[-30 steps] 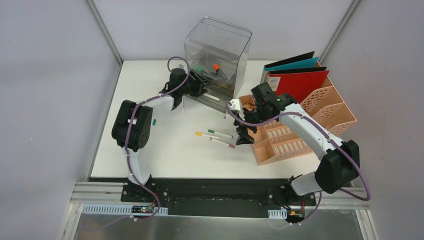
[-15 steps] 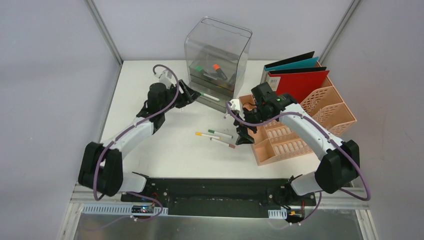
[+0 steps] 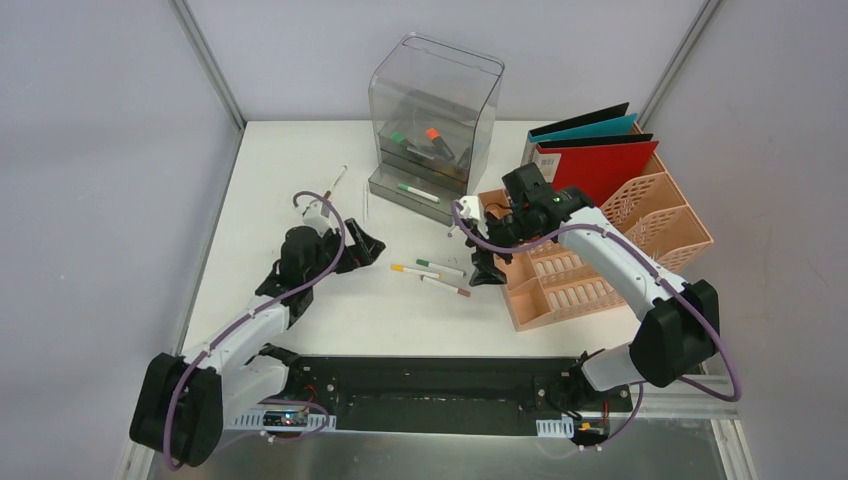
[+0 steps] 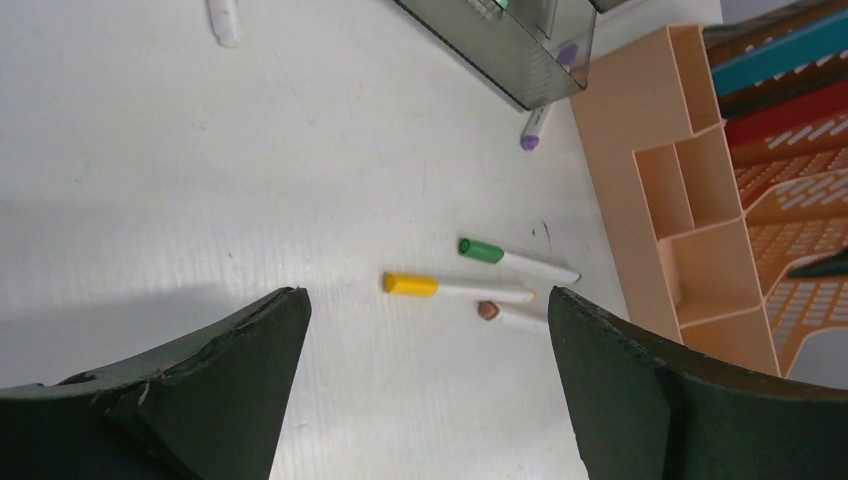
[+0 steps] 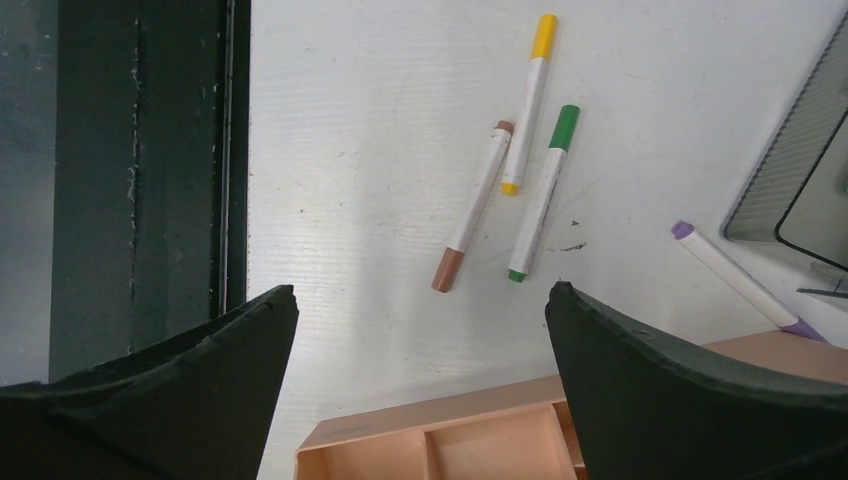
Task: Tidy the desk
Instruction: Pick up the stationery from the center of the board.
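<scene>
The white desk holds three markers side by side in its middle: yellow-capped, green-capped and brown-capped. They also show in the left wrist view, led by the yellow one, and in the right wrist view. My left gripper is open and empty, low over the desk left of the markers. My right gripper is open and empty, just right of them at the rack's corner. A purple-tipped marker lies by the drawer box.
A clear grey drawer box stands at the back, its low drawer pulled out with a green-capped marker on it. A peach lattice rack with red and teal folders fills the right. A thin pen lies back left.
My left arm has drawn back from the drawer box toward the near left, and its gripper now hangs over the desk left of the markers. The right arm has not moved.
</scene>
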Tool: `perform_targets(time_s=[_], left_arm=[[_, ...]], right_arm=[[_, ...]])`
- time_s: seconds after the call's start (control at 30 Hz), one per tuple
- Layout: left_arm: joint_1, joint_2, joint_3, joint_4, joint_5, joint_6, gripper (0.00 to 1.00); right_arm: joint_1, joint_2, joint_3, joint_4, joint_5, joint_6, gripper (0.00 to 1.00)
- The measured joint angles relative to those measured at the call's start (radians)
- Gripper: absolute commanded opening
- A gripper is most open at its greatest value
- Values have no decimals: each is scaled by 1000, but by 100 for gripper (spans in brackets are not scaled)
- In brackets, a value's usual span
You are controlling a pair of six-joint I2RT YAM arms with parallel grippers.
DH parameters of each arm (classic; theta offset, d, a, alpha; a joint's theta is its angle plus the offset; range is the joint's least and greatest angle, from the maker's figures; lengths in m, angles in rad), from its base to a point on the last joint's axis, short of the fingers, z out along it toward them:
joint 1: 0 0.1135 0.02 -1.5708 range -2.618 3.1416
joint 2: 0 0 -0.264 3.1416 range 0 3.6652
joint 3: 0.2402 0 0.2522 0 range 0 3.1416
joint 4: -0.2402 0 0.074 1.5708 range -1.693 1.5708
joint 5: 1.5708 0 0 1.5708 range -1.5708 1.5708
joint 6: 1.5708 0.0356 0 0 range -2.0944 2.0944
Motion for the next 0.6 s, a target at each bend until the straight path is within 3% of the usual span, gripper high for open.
perform_targets(time_s=[0.2, 0.43, 0.6], left_arm=[[0, -132, -66, -25, 83, -8, 91], [0, -356, -150, -103, 130, -16, 91], [0, -438, -169, -157, 132, -11, 91]], right_arm=[[0, 0, -48, 50, 12, -57, 99], [0, -7, -206, 21, 45, -430, 99], [0, 59, -67, -57, 130, -608, 99]])
